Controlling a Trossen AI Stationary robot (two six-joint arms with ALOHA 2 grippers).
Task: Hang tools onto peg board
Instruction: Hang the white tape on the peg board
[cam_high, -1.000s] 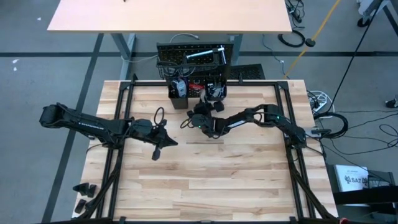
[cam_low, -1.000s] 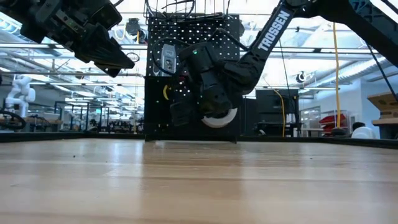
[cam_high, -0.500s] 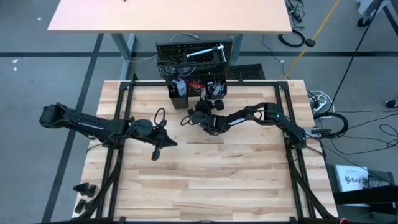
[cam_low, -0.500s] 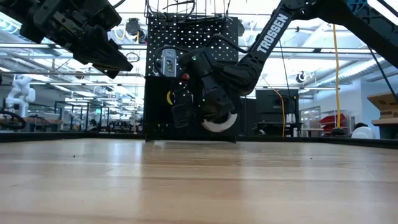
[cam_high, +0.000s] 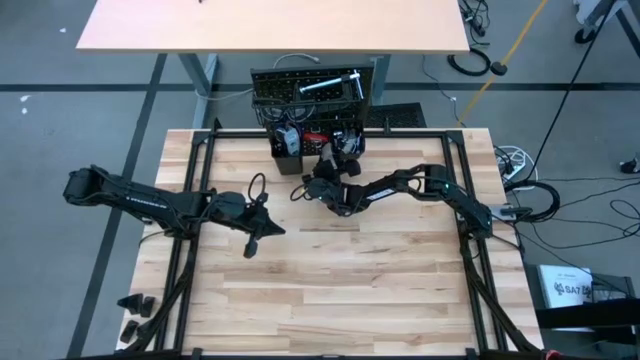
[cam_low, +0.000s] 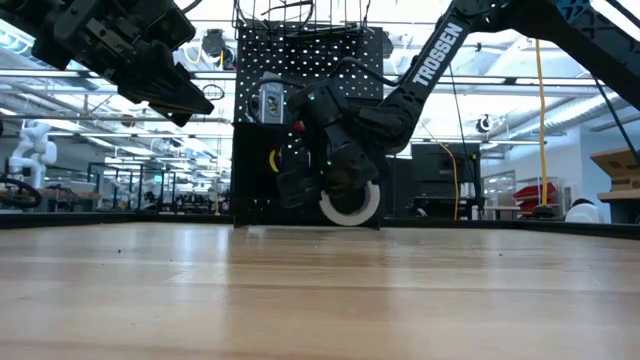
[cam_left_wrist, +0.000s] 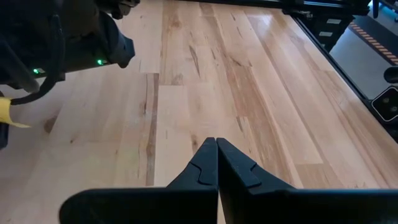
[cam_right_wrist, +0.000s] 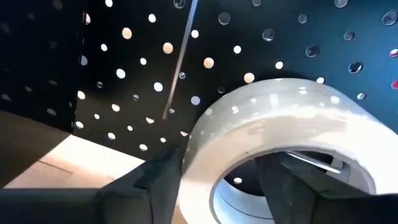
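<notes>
High view: two arms over one desk (cam_high: 330, 290); right gripper (cam_high: 330, 172) reaches the peg board (cam_high: 310, 95).

Low view: "TROSSEN" runs along the right arm; one white tape roll (cam_low: 352, 208) sits against the board.

Wrist views: left fingers (cam_left_wrist: 205, 165) pressed together, empty; right fingers (cam_right_wrist: 158, 177) spread, straddling the roll's wall.

White tape roll (cam_right_wrist: 280, 124) against upright black peg board (cam_right_wrist: 124, 62), low down

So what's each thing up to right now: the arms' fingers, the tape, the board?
Left gripper: fingers shut, empty, raised above the table.
Right gripper: at the peg board, fingers on either side of the tape roll.
White tape roll: upright against the peg board.
Peg board: upright, tools hung on it.
</notes>
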